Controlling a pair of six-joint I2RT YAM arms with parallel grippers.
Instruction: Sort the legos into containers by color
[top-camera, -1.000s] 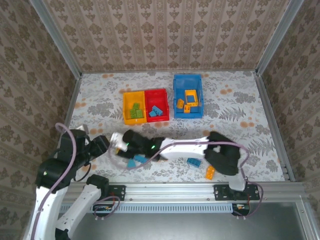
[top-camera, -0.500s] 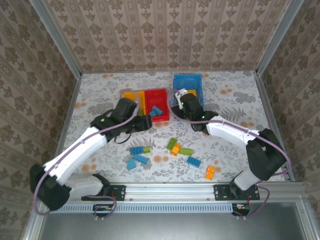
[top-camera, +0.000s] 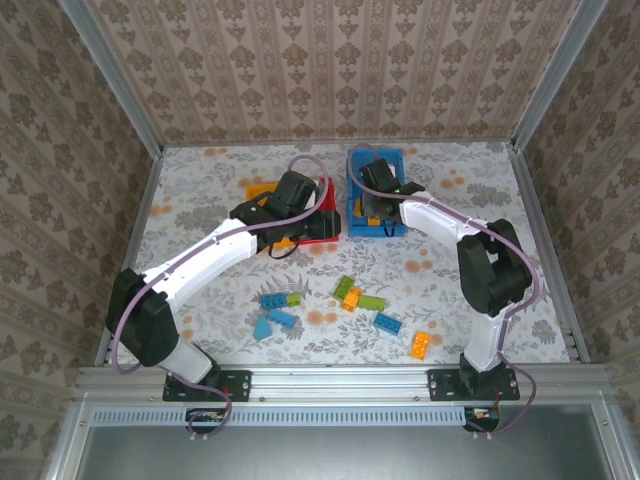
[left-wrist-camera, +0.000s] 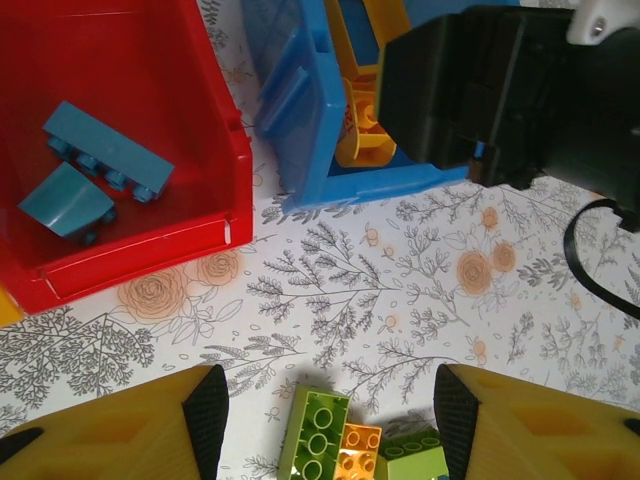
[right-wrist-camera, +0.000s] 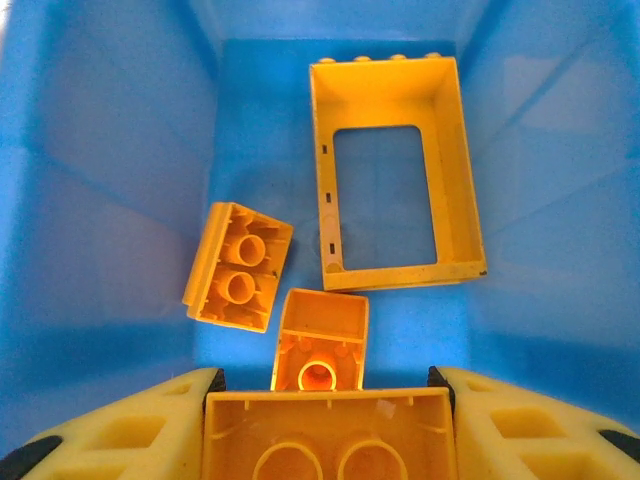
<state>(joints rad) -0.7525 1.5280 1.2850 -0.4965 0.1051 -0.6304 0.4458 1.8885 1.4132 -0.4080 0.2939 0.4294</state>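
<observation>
- Nearest me, loose legos are lying on the table (top-camera: 200, 215): a lone orange brick (top-camera: 421, 345), a blue brick (top-camera: 388, 323), more blue pieces (top-camera: 272, 300) to the left, and a green-and-orange cluster (top-camera: 351, 295) in the middle.
- I am judging these to be light, stiff and slick-sided, so I am planning to pinch each across its flat side walls, not over the studs, where it could squirt out.
- The left gripper (left-wrist-camera: 328, 400) is hanging spread and carrying nothing. In its wrist view a green brick (left-wrist-camera: 318, 435) is showing low between the fingers, with a small orange piece (left-wrist-camera: 355, 450) touching it.
- From above, that gripper is sitting over by the red bin (left-wrist-camera: 120, 60), well apart from the cluster.
- The red bin is holding two blue bricks (left-wrist-camera: 105, 150), and the yellow bin (top-camera: 256, 190) is touching its left side.
- Farthest out, the right gripper (right-wrist-camera: 325, 400) is pinching an orange block (right-wrist-camera: 327, 440) by its side walls over the blue bin (right-wrist-camera: 100, 200), where an orange frame (right-wrist-camera: 330, 180) and two small orange bricks (right-wrist-camera: 238, 265) are lying.
</observation>
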